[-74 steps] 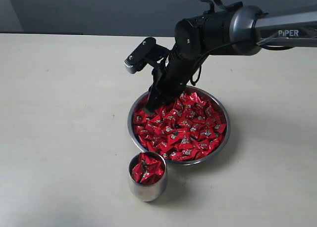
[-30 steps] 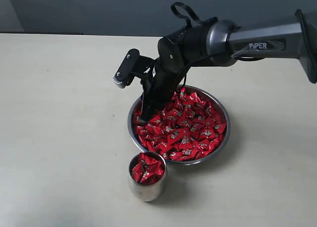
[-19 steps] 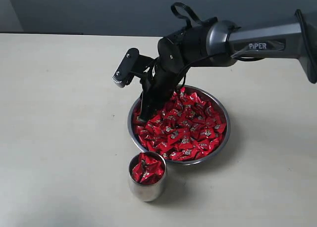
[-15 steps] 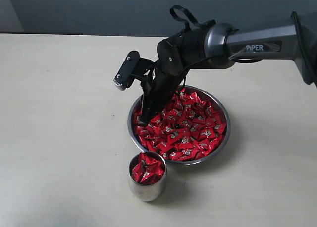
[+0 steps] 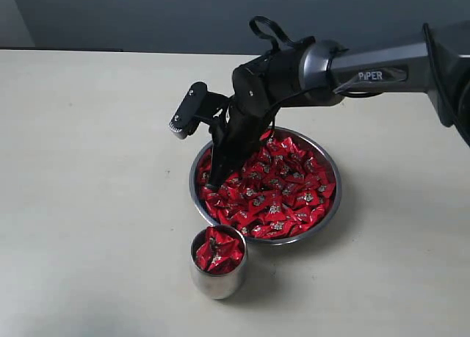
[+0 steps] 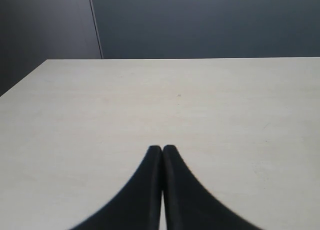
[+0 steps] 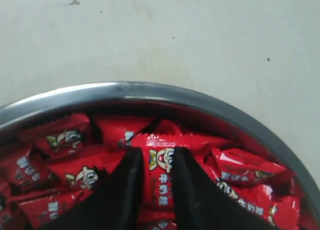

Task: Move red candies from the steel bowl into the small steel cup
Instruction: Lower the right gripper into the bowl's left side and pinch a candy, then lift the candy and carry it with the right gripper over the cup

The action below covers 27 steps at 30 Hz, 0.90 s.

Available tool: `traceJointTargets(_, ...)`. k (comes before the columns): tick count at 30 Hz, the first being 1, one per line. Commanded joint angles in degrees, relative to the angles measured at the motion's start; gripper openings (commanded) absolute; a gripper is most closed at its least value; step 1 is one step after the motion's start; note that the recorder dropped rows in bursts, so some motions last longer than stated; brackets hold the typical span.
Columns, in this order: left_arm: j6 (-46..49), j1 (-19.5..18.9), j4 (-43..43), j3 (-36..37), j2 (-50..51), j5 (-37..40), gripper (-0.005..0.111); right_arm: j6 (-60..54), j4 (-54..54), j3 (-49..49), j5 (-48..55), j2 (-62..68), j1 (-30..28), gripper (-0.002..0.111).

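The steel bowl [image 5: 338,192] sits mid-table, heaped with red candies [image 5: 286,190]. In front of it stands the small steel cup [image 5: 217,284], with several red candies [image 5: 217,250] inside. My right gripper [image 5: 213,181] reaches down into the bowl's left side. In the right wrist view my right gripper [image 7: 159,152] has its fingers pressed on both sides of one red candy [image 7: 161,176], near the bowl's rim [image 7: 150,89]. My left gripper [image 6: 162,149] is shut and empty over bare table, and it does not show in the exterior view.
The right arm [image 5: 345,62] stretches in from the right, above the bowl's far side. Its wrist camera [image 5: 186,114] juts out left of the bowl. Pale tabletop [image 5: 88,205] surrounds bowl and cup, and a dark wall runs behind.
The right gripper went down and to the left into the candies at the bowl's left edge, then held there. The arm's wrist dipped slightly.
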State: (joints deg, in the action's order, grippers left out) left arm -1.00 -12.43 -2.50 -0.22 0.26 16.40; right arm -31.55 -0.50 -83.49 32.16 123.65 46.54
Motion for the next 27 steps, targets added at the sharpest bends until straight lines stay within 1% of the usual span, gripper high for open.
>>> traceJointTargets(1,-0.15,-0.05,-0.07,0.22,-0.26,-0.10,0.000,0.21,0.50,-0.25,0.15,0.01,0.13,-0.001)
traceJointTargets(6,-0.15,-0.05,-0.07,0.22,-0.26,-0.10,0.000,1.31,2.40,-0.25,0.98,-0.90,0.13,-0.001)
traceJointTargets(12,-0.15,-0.05,-0.07,0.22,-0.26,-0.10,0.000,4.14,3.22,-0.25,2.40,-5.46,0.13,-0.001)
traceJointTargets(15,-0.15,-0.05,-0.07,0.22,-0.26,-0.10,0.000,4.70,3.54,-0.25,5.66,-5.55,0.13,-0.001)
traceJointTargets(17,-0.15,-0.05,-0.07,0.22,-0.26,-0.10,0.000,9.35,5.74,-0.25,7.79,-5.65,0.13,-0.001)
traceJointTargets(19,-0.15,-0.05,-0.07,0.22,-0.26,-0.10,0.000,16.53,10.05,-0.25,8.88,-5.83,0.13,-0.001)
traceJointTargets(21,-0.15,-0.05,-0.07,0.22,-0.26,-0.10,0.000,30.01,16.68,-0.25,10.23,-6.18,-0.10,-0.001)
traceJointTargets(23,-0.15,-0.05,-0.07,0.22,-0.26,-0.10,0.000,39.94,21.16,-0.25,13.14,-6.48,-0.45,-0.001)
traceJointTargets(24,-0.15,-0.05,-0.07,0.22,-0.26,-0.10,0.000,42.31,22.51,-0.25,15.13,-6.57,-0.58,-0.001)
traceJointTargets(27,-0.15,-0.05,-0.07,0.22,-0.26,-0.10,0.000,42.92,22.72,-0.25,19.93,-6.94,-1.43,-0.001)
